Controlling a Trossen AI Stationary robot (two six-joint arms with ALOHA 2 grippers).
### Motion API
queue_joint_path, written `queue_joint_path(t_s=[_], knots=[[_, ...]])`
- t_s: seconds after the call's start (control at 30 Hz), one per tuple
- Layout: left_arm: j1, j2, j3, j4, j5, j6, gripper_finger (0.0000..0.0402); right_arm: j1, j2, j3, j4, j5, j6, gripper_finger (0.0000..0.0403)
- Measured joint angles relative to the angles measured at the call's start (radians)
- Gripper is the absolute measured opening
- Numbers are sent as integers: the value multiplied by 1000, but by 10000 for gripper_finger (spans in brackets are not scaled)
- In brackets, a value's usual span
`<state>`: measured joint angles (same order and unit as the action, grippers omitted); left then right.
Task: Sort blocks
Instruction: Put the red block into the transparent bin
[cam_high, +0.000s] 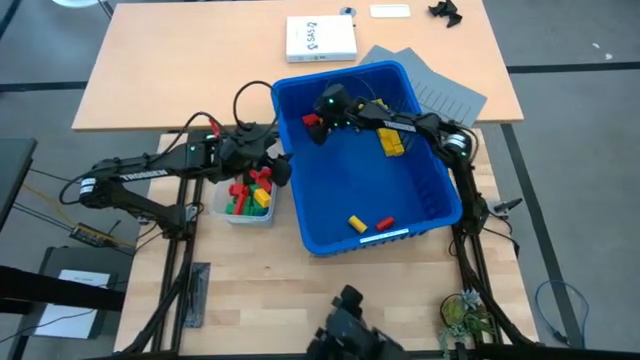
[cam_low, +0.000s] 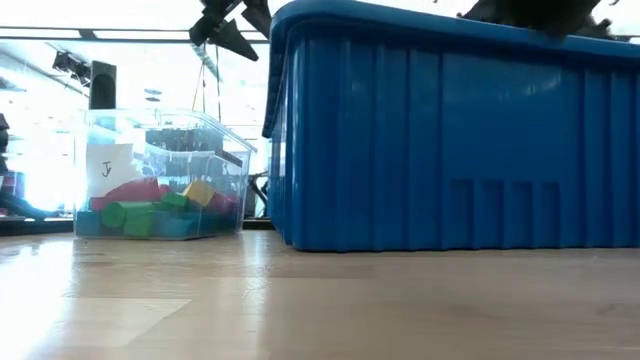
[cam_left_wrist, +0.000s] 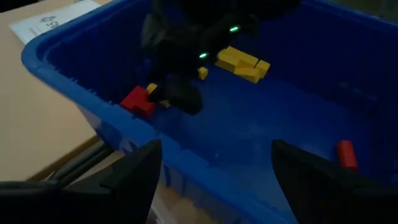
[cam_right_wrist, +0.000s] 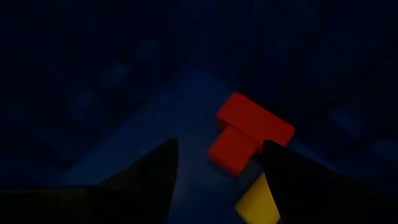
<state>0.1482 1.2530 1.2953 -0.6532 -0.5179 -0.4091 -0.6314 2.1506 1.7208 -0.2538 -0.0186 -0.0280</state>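
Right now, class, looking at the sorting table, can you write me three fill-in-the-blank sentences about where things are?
1. The right pincer is inside the large ____ bin.
2. The block right at the right pincer is a ____ block.
3. The left pincer is above the gap between the bin and the small ____ tub that holds sorted blocks.

Missing words: blue; red; clear

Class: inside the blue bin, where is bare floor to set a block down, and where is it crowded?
Bare: the blue bin's middle floor, between the yellow cluster and the yellow block and red block by the near wall. Crowded: the far-left corner, where the right gripper hovers over a red block.
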Motion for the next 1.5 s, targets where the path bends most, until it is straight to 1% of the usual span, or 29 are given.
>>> queue_joint_path(t_s=[0.17,0.33,0.43,0.57,0.83,0.97,1.2,1.37,1.5], knots=[[0,5,0,8,0,9,309,-32,124,163,-84,0,-1,228],[0,5,0,12,-1,8,309,-47,206,230,-129,-11,-23,228],[0,5,0,13,-1,4,309,-47,217,239,-131,-8,-52,228],[0,5,0,13,-1,-16,309,-45,213,241,-180,-7,-87,228],[-5,5,0,13,-1,-18,309,-46,160,235,-486,0,-177,228],[-6,5,0,13,0,-17,309,-45,152,235,-562,0,-184,228],[-6,5,0,12,0,-16,309,-44,145,235,-503,-12,-186,229],[-6,5,0,13,0,-15,310,-44,152,235,-405,-27,-188,228],[-6,5,0,14,0,-15,309,-44,153,187,-328,-31,-195,228]])
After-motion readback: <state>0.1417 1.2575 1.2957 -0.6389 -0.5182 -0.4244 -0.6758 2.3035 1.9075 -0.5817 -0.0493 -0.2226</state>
